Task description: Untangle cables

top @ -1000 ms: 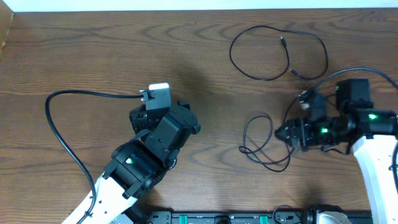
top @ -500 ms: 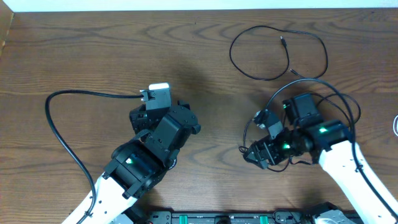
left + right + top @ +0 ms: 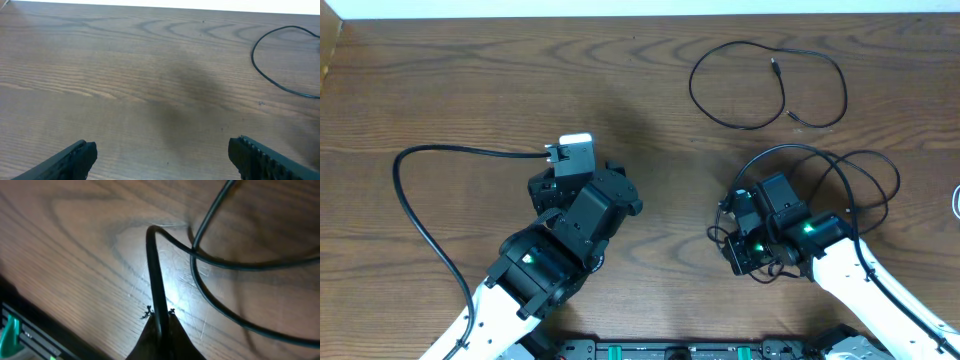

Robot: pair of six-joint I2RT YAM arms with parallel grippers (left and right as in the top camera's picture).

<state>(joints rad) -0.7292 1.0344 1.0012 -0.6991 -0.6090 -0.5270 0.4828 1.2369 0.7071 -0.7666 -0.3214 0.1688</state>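
Note:
One thin black cable (image 3: 765,85) lies in a loose loop at the far middle of the table, and its edge shows as an arc (image 3: 260,70) in the left wrist view. A second black cable (image 3: 152,265) runs straight up from my right gripper (image 3: 160,316), which is shut on it. Another strand (image 3: 225,265) crosses it on the wood. From overhead that gripper (image 3: 733,250) sits low at centre right, hiding most of this cable. My left gripper (image 3: 163,147) is wide open over bare wood. A sliver of white cable (image 3: 956,203) shows at the right edge.
A thick black arm wire (image 3: 405,195) curves across the left side to the left wrist. Dark wires (image 3: 840,165) loop over the right arm. A black rail (image 3: 670,350) runs along the near edge, close to the right gripper.
My right arm swung left and toward the near edge onto the small black cable loop, and its jaws closed on a strand. The left arm has not moved.

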